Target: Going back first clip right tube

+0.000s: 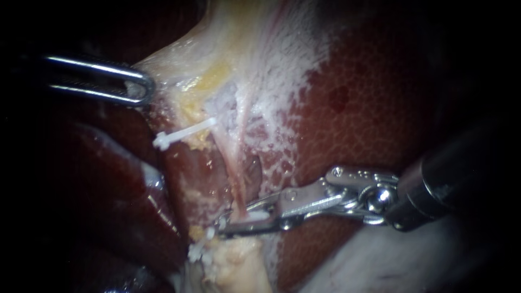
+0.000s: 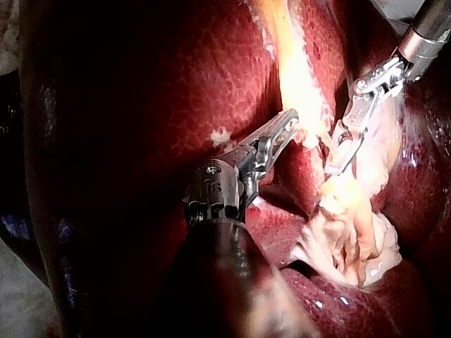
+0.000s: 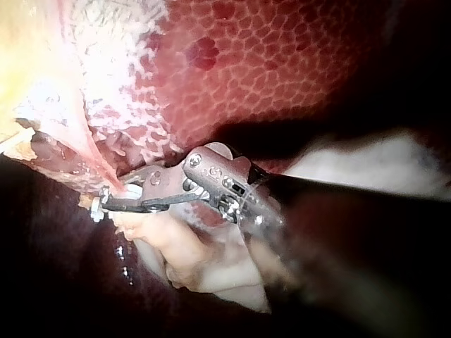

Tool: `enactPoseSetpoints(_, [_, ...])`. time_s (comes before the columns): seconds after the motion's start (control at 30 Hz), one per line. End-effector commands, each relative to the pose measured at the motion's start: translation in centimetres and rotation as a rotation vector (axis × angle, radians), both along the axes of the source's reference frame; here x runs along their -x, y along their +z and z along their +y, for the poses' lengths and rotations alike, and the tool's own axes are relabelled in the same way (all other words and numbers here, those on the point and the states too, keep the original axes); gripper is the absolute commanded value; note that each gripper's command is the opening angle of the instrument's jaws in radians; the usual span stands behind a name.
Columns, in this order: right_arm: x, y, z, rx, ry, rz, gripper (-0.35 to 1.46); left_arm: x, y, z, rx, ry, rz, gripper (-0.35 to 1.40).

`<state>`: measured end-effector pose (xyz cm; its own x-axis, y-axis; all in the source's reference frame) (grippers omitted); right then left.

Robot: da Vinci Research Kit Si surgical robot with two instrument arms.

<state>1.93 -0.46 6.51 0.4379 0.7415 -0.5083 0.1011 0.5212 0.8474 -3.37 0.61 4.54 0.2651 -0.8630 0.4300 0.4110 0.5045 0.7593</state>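
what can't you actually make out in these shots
Endoscope view: where the tube runs on, hidden behind the right instrument.
Endoscope view: how many clips make up the white cluster; too small and blurred.
Endoscope view: the left instrument shaft, back from the pale tissue it holds; lost in darkness.
Right wrist view: the right instrument's shaft; blurred and dark.

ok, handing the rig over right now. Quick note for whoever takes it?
The left instrument has its jaws shut on the pale tissue, pulling it taut.
The right instrument has its tip at the lower end of the tube; its grip is not readable.
One white clip sits higher up, left of that tube. Something white shows at the right instrument's tip, likely a clip, but its seating is unclear.
Left to do: back the right instrument off the tube, probably slowly, and keep the left hold.
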Motion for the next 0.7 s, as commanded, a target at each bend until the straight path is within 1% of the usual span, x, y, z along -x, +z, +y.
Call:
enactPoseSetpoints(0.03, [0.00, 0.00, 0.00, 0.000, 0.000, 0.000, -0.35, 0.00, 0.00, 0.00, 0.000, 0.000, 0.000, -0.35])
enactPoseSetpoints(0.4, [0.00, -0.04, -0.01, -0.001, -0.002, -0.002, -0.35, -0.01, 0.00, 0.00, 0.000, 0.000, 0.000, -0.35])
enactPoseSetpoints(0.5, [-0.03, -0.04, -0.04, -0.005, -0.001, -0.004, 0.01, -0.01, 0.00, 0.00, 0.000, 0.000, 0.000, -0.35])
enactPoseSetpoints(0.57, [-0.06, -0.04, -0.05, 0.002, -0.001, -0.003, 0.18, -0.01, 0.00, 0.00, 0.000, 0.000, 0.000, -0.35])
enactPoseSetpoints(0.6, [-0.09, -0.04, -0.06, 0.013, -0.003, 0.001, 0.31, -0.01, 0.00, -0.01, 0.000, 0.000, 0.000, -0.35])
enactPoseSetpoints(0.63, [-0.11, -0.04, -0.06, 0.029, -0.006, 0.007, 0.38, -0.01, 0.00, -0.01, 0.000, 0.000, 0.000, -0.35])
enactPoseSetpoints(0.7, [-0.14, -0.04, -0.05, 0.056, -0.011, 0.017, 0.46, -0.01, 0.00, -0.01, 0.001, 0.000, 0.001, -0.35])
